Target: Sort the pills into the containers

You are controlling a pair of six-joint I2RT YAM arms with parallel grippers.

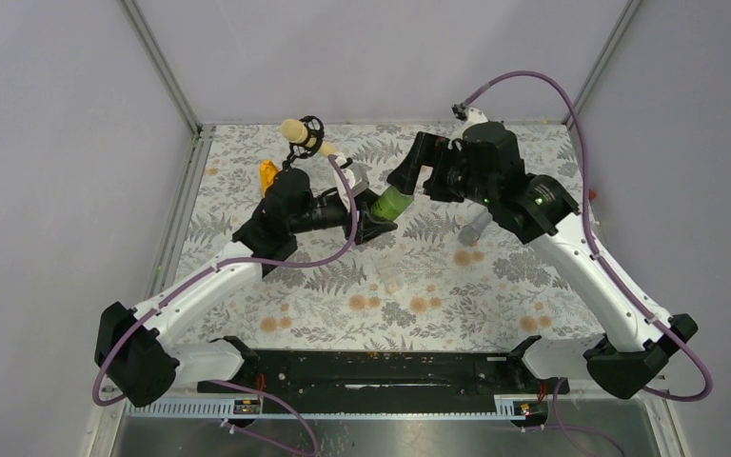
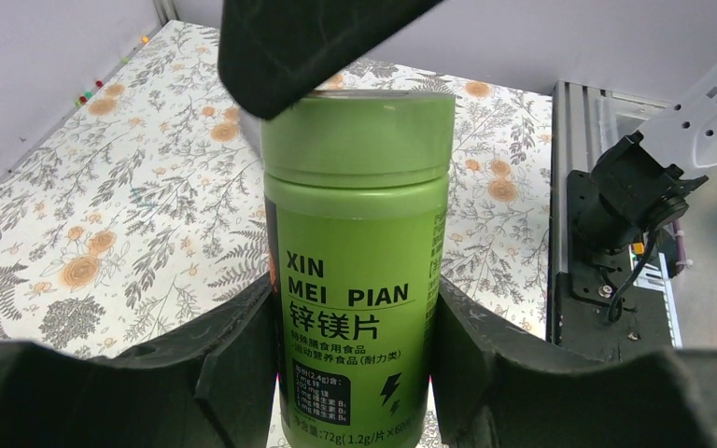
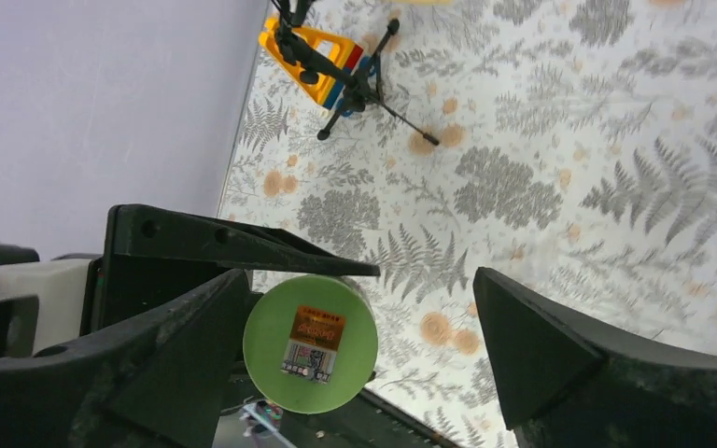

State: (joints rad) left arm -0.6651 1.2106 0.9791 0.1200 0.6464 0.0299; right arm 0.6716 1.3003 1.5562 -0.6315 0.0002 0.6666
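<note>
Soft, even light is filling every view, throwing only faint shadows; dark fingers (image 2: 103, 392) are losing detail along the lower edge.

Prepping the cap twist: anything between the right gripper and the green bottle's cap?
Nothing visible. The right gripper has its open jaws on either side of the cap of the green bottle, which the left gripper holds by its body.
</note>
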